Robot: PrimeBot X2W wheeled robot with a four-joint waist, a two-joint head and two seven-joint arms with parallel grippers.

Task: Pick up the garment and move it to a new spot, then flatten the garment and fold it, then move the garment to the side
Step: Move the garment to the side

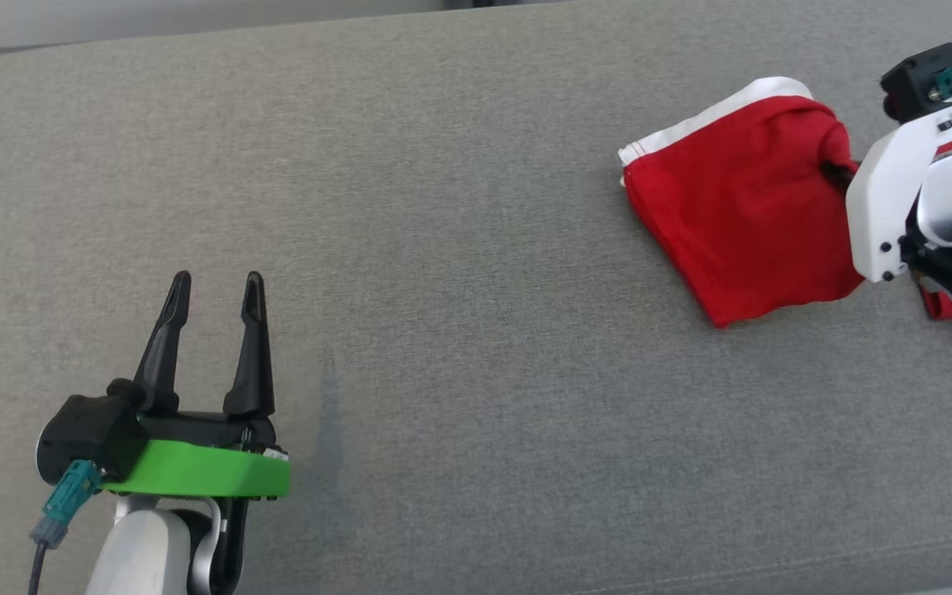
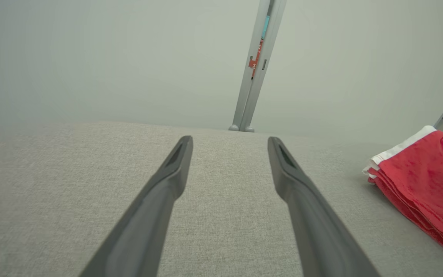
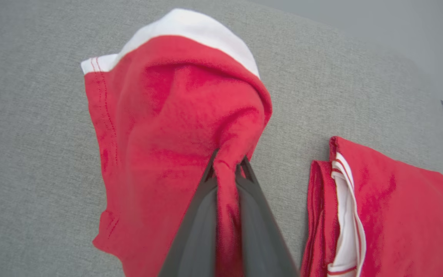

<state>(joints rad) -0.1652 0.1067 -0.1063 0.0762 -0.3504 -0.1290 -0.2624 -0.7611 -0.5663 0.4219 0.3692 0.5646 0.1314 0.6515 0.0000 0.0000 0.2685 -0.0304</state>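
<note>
While right gripper (image 3: 227, 163) clamps red garment (image 3: 160, 127) | left gripper (image 1: 218, 279) spread apart over grey surface (image 1: 476, 330)

Soft red cloth garment (image 1: 732, 223), matt woven grey surface (image 1: 443, 248)

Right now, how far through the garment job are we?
Looks done: the red cloth garment with white trim lies in stacked layers, so seemingly folded. In hand: the right pincer is shut on a bunched ridge of it; the left pincer hangs open, apart. Left: shifting it aside, then letting go.
</note>
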